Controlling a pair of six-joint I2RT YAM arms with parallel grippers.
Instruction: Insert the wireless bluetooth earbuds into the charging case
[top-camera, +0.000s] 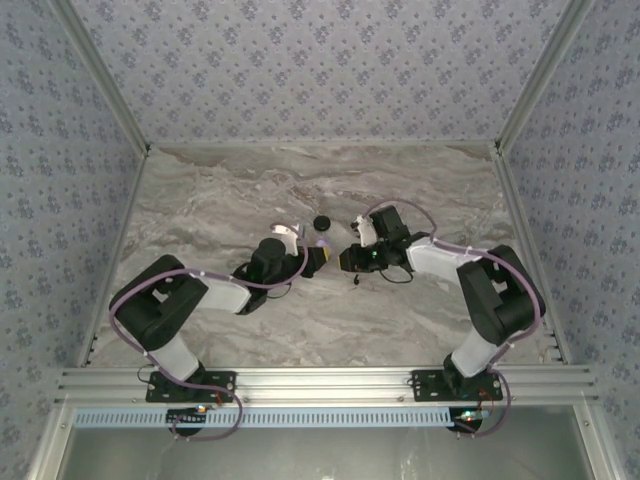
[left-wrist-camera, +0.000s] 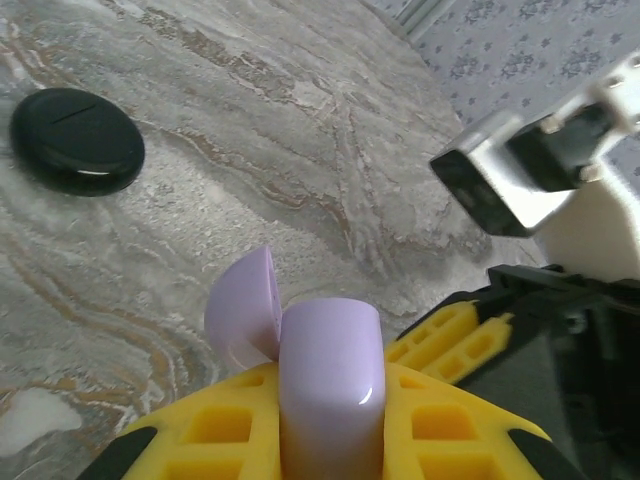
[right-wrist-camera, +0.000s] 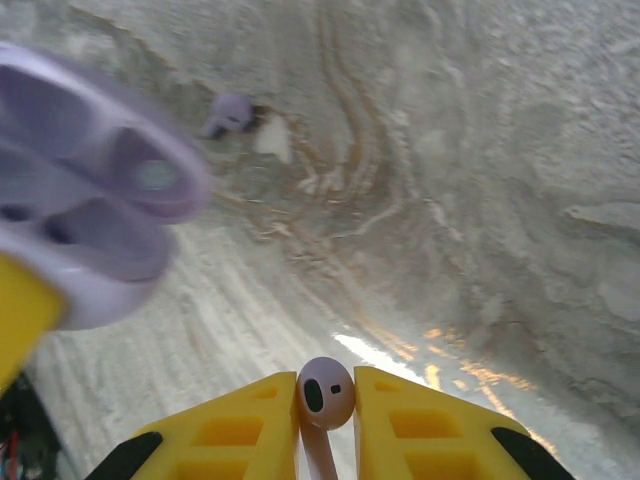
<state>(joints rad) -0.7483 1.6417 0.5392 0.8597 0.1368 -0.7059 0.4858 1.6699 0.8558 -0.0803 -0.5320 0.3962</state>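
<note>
A: The right tool (right-wrist-camera: 325, 415) is clenched on one lilac earbud (right-wrist-camera: 324, 392), with only its bulb clear of the fingers. What's the risk?
B: It's a thin pinch. The earbud may twist or pop out when pressed into a socket.
A: The left tool (left-wrist-camera: 330, 440) is grasping the open charging case (left-wrist-camera: 330, 360), raised off the counter (left-wrist-camera: 300, 150).
B: Held in the air, the case may tilt or give way. Then the earbud misses and drops to the counter, near the other small lilac piece (right-wrist-camera: 232, 110).
</note>
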